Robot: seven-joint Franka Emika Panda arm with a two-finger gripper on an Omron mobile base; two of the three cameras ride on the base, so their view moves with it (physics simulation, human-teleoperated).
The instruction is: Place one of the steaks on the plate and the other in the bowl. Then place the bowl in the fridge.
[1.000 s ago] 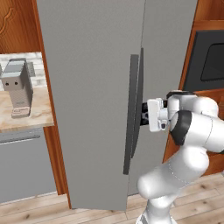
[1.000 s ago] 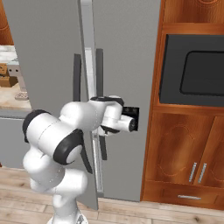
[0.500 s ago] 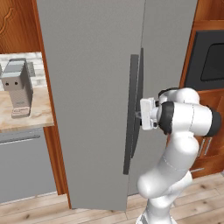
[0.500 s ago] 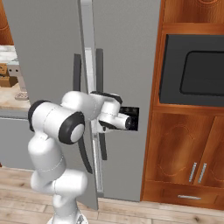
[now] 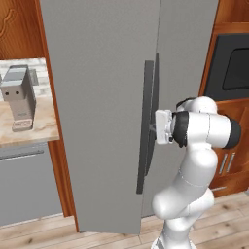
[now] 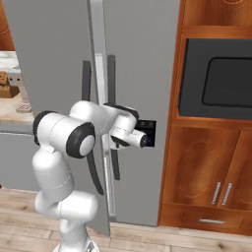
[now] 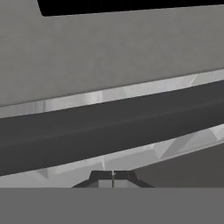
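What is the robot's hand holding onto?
Nothing that can be seen. The hand is shut, right up against the dark handle of the fridge door.

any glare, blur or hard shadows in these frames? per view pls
Left base view: flat even light on the fridge, no glare, sharp. Right base view: faint bright strip along the door edge, soft shading beside the handles. Hand view: close, handle soft-edged, streaky highlights on the door beside it; gripper shut.

1. The arm is white, round and smooth, like fat tubes joined together.
2. Its joints have dark black rings.
3. The hand is a white block with small dark fingertips.
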